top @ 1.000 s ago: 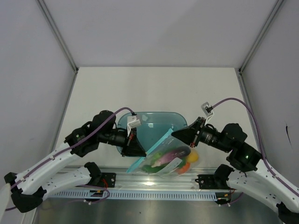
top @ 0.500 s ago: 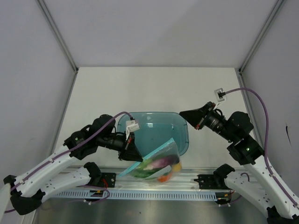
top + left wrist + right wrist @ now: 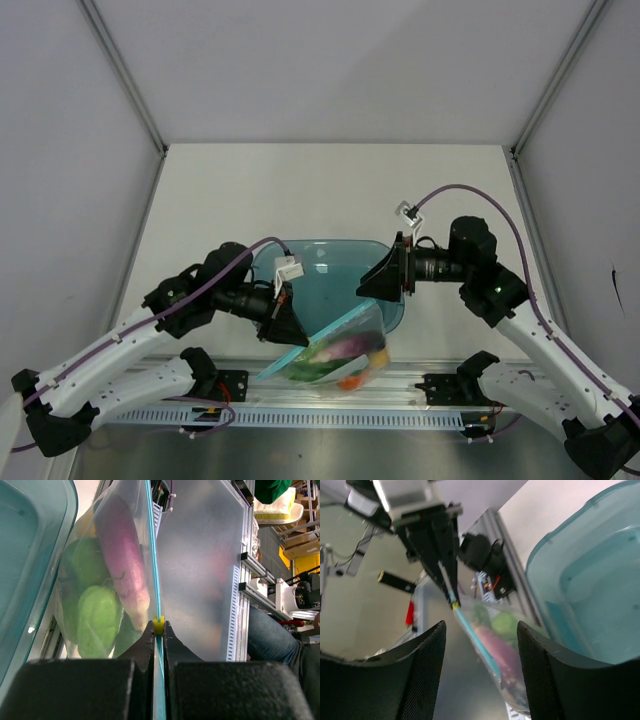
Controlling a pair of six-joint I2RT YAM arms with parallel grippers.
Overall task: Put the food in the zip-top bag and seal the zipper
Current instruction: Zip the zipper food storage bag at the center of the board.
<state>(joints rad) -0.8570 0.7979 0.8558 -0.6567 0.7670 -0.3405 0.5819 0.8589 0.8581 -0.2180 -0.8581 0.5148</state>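
Note:
The zip-top bag (image 3: 342, 352) hangs tilted over the table's near edge. Inside it is the food: a purple eggplant (image 3: 125, 555), green pieces (image 3: 97, 617) and something orange. My left gripper (image 3: 284, 326) is shut on the zipper (image 3: 152, 570), the teal strip, at its lower left end beside a small yellow slider (image 3: 158, 625). My right gripper (image 3: 366, 284) is open above the bag's upper right end, with nothing between its fingers. In the right wrist view the right gripper (image 3: 481, 630) frames the bag (image 3: 507, 652) and its zipper (image 3: 475, 640), without touching them.
A translucent blue tub (image 3: 330, 272) stands just behind the bag, between the two arms; its wall fills the left of the left wrist view (image 3: 30, 555). The metal rail (image 3: 300, 385) along the near edge lies under the bag.
My right gripper has let go of the bag's right end, swung away and come back over the tub, now open. The bag has sagged down and left, hanging from the left gripper.

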